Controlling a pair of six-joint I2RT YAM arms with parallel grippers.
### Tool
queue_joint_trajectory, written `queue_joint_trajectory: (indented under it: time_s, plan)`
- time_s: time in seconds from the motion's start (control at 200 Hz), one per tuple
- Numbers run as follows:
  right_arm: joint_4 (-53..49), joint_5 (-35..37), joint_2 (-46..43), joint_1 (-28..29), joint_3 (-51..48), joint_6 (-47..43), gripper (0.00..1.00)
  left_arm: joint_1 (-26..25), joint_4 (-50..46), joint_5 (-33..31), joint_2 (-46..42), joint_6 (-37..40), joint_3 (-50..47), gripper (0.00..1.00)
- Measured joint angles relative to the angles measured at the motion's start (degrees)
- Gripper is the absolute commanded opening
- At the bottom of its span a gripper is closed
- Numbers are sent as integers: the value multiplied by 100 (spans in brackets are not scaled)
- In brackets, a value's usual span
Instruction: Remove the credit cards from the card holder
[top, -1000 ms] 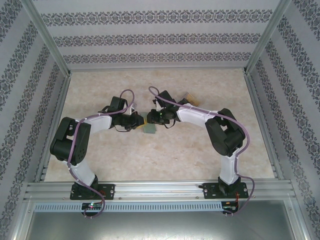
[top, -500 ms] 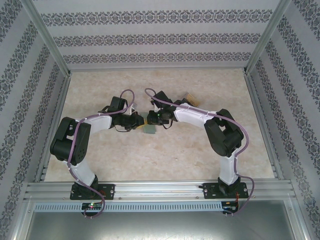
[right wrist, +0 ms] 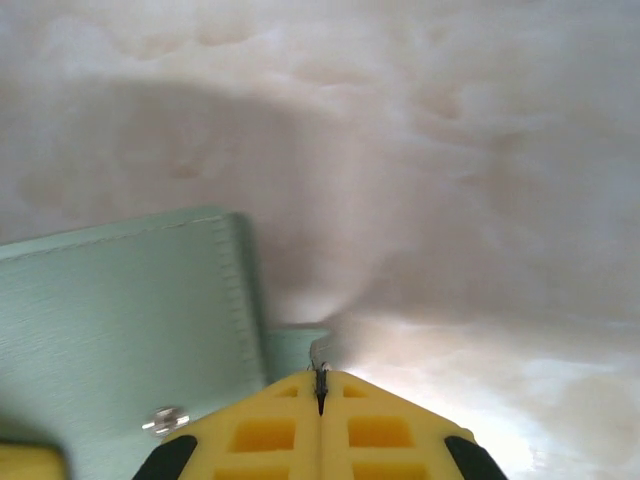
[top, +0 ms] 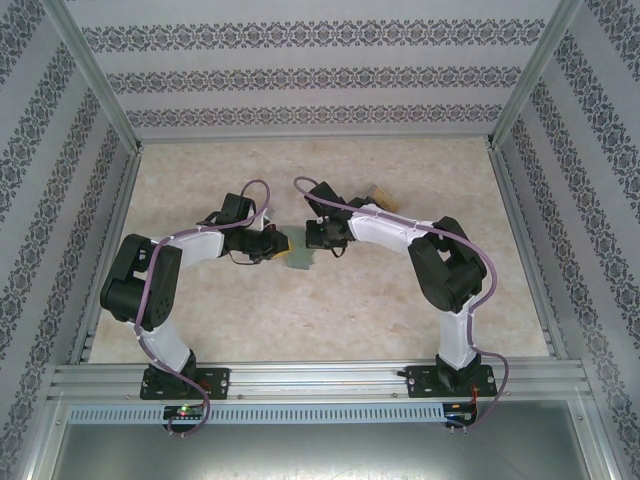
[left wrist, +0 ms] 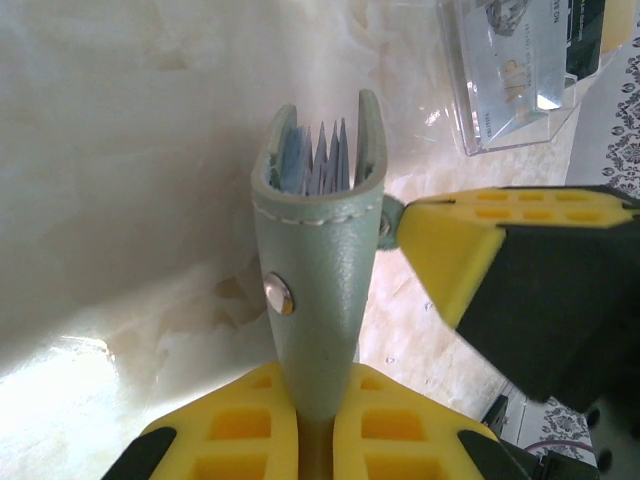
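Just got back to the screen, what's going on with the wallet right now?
The left gripper has its fingers clamped on one end of the soft sage-green bifold card holder, holding it on edge. Thin credit cards sit inside it, their edges showing at the open end. The right gripper has its fingers shut and appears to pinch the holder's little closure tab. No card is being pulled yet.

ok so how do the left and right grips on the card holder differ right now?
The left gripper clamps the card holder by its folded body; the right gripper pinches only its small closure tab. The left's jaws stand apart around the holder; the right's meet nearly flush. Shared: both are shut on the same holder.
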Motion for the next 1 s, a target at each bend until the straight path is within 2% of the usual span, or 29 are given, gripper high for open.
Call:
queue_joint_trajectory:
  time_s: [0.105,0.165,0.205,0.245,0.305,0.435,0.774,0.829,0.869,0.999]
  plan:
    - [-72,127,0,-85,-28,33,0,0,0,2,0,0,0,0]
    - [-44,122,0,-98,-90,33,20,0,-2,0,0,0,0,0]
    - [-46,90,0,-109,-120,9,28,0,-7,-2,0,0,4,0]
    - [-42,35,0,-109,-140,31,33,0,-33,-17,0,2,15,8]
    - [-4,-72,0,-125,-140,0,35,0,-103,-52,0,17,46,26]
    - [122,-343,0,-125,-140,-2,35,-2,-363,-363,-2,151,164,53]
    - [173,-664,227,-120,48,-22,29,0,-1060,-2046,-686,328,243,96]
    - [173,-688,289,-120,101,-42,27,9,-1147,-2385,-855,343,245,100]
    - [168,-710,317,-120,133,-55,25,31,-1202,-2599,-960,339,245,99]
    - [144,-721,332,-120,201,-162,11,175,-1410,-3180,-1220,339,245,99]
